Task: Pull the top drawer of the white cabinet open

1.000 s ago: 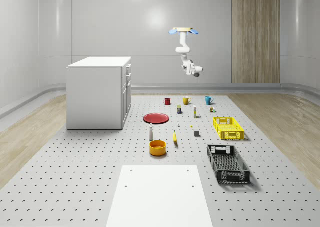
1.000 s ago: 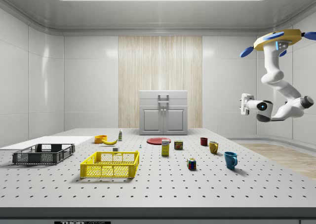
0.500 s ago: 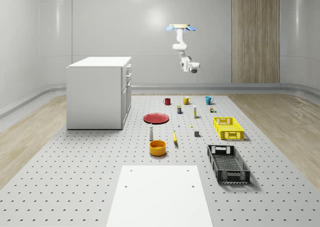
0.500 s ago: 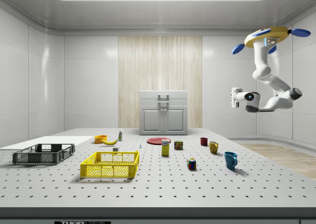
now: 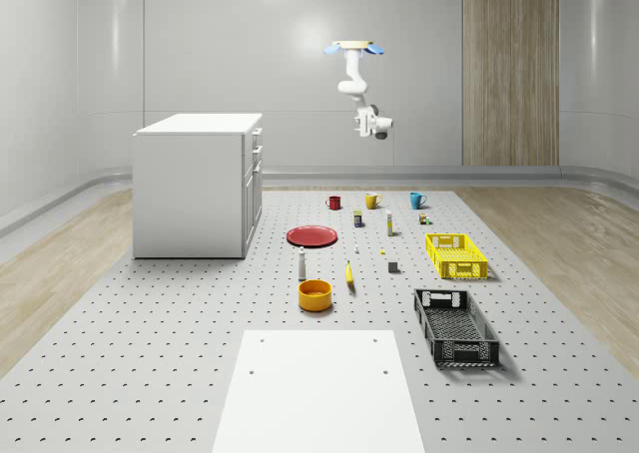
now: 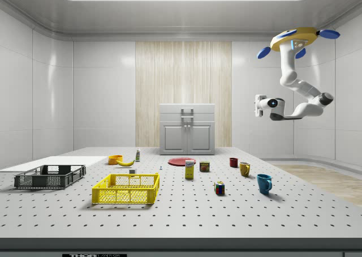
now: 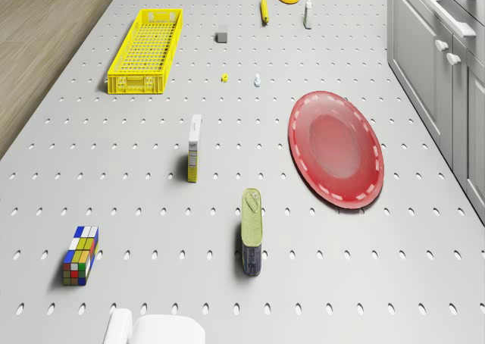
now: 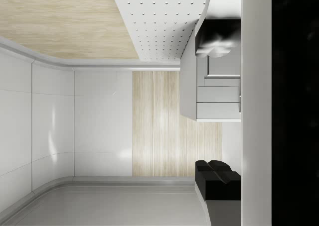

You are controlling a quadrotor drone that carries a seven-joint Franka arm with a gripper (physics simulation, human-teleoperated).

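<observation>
**Approach Geometry: Gripper to Top Drawer**

Pegboard table (image 5: 150, 373) spans the room, and my target, the white cabinet (image 5: 190, 189), stands partway along its edge on the whole-scene view's left. Its drawer fronts face the whole-scene view's right, toward the open table and toward me.

My drone (image 6: 297, 39) hovers high in the air above the far end of the table, over the row of mugs (image 5: 371, 201) and well apart from the cabinet. My arm hangs below it, elbow bent.

My gripper (image 6: 257, 105) points toward the cabinet front, level with or slightly above the cabinet top. My fingers are apart.

The top drawer (image 6: 187, 109) sits just under the cabinet top. Its handle (image 6: 187, 110) runs horizontally across the front, so its long axis lies crosswise to my approach line.

In my judgement, the coming move calls for closing the gap horizontally and descending slightly.
</observation>
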